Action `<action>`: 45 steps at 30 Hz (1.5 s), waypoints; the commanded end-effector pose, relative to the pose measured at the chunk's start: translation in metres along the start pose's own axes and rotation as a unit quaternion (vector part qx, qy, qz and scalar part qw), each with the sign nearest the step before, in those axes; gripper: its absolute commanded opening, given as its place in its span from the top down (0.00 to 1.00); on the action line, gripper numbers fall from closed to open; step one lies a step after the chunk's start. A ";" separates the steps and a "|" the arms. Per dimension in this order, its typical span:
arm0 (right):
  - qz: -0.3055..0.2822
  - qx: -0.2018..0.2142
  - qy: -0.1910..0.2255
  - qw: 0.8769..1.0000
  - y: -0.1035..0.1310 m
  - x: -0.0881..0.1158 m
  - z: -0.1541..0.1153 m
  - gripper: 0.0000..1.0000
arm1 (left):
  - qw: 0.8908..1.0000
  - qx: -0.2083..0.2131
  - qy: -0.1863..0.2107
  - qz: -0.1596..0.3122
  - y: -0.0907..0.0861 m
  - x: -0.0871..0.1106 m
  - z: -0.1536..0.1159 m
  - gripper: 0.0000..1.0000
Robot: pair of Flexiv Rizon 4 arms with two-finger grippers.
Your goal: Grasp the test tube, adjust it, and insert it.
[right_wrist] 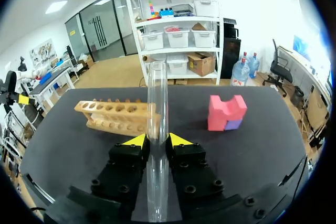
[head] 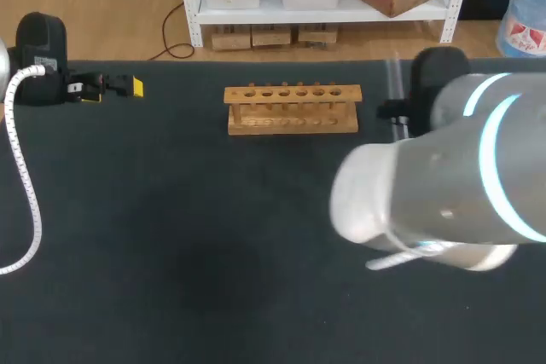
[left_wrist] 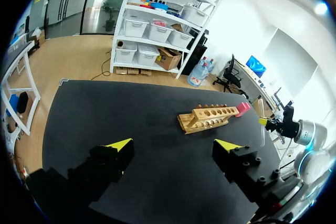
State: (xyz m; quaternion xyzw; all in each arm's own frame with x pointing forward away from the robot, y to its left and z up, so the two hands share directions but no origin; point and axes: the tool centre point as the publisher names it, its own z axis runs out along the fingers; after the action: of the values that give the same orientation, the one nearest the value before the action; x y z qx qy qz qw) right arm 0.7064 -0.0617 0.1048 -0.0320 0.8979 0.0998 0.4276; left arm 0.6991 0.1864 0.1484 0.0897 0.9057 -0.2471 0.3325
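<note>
Right end effector (right_wrist: 157, 141) is pinching the test tube (right_wrist: 156, 129), one yellow wedge tip pressed on each side. The tube is clear, smooth glass, a thin straight cylinder. It stands upright in the grip, running back between the black finger blocks and reaching well ahead of the tips.

Right arm (head: 444, 185) is a glossy grey-white shell with a blue light ring. It fills the right side of the head frame.

Rack (head: 292, 108) is pale bare wood, a long rectangular block with a single row of round holes in its top plate. It sits upper middle of the head frame, long side across. From the right wrist it is ahead of the end effector, and the tube is clear of it, not touching.

Pink block (right_wrist: 226, 113) is matte with a square notch in its top and a purple piece at its base. It sits beside the rack, apart from it.

Left end effector (left_wrist: 173, 145) has its fingers spread wide over bare worktop (head: 171, 236). It sits at the upper left of the head frame, with a white ribbed cable (head: 21, 185) trailing from the arm.

Worktop is black, matte and flat.
</note>
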 end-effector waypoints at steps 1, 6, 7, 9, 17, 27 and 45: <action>0.002 0.104 0.001 0.995 0.014 -0.003 0.015 1.00 | 1.000 -0.004 0.002 -0.001 -0.001 -0.001 0.000 0.00; 0.005 0.118 0.004 0.993 0.022 -0.003 0.018 1.00 | 1.000 -0.004 0.002 -0.001 -0.001 -0.001 0.000 0.00; 0.005 0.119 0.005 0.993 0.022 -0.002 0.019 1.00 | 1.000 -0.004 0.002 -0.001 -0.001 -0.001 0.000 0.00; 0.009 0.122 0.013 0.992 0.024 0.000 0.022 1.00 | 1.000 -0.004 0.002 -0.001 -0.001 -0.001 0.000 0.00; 0.012 0.116 0.025 0.993 0.035 0.002 0.027 1.00 | 1.000 -0.004 0.002 -0.001 -0.001 -0.001 0.000 0.00; 0.000 0.107 0.036 0.994 0.046 0.012 0.030 1.00 | 1.000 -0.004 0.002 -0.001 -0.001 -0.001 0.000 0.00; -0.010 0.070 0.066 0.995 0.060 0.034 0.036 1.00 | 1.000 -0.004 0.002 -0.001 -0.001 -0.001 0.000 0.00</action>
State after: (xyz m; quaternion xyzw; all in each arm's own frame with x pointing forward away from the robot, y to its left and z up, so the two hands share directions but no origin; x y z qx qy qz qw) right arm 0.7014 0.0071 0.0672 -0.0129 0.9266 0.0173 0.3754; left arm 0.6991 0.1864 0.1484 0.0897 0.9057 -0.2471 0.3325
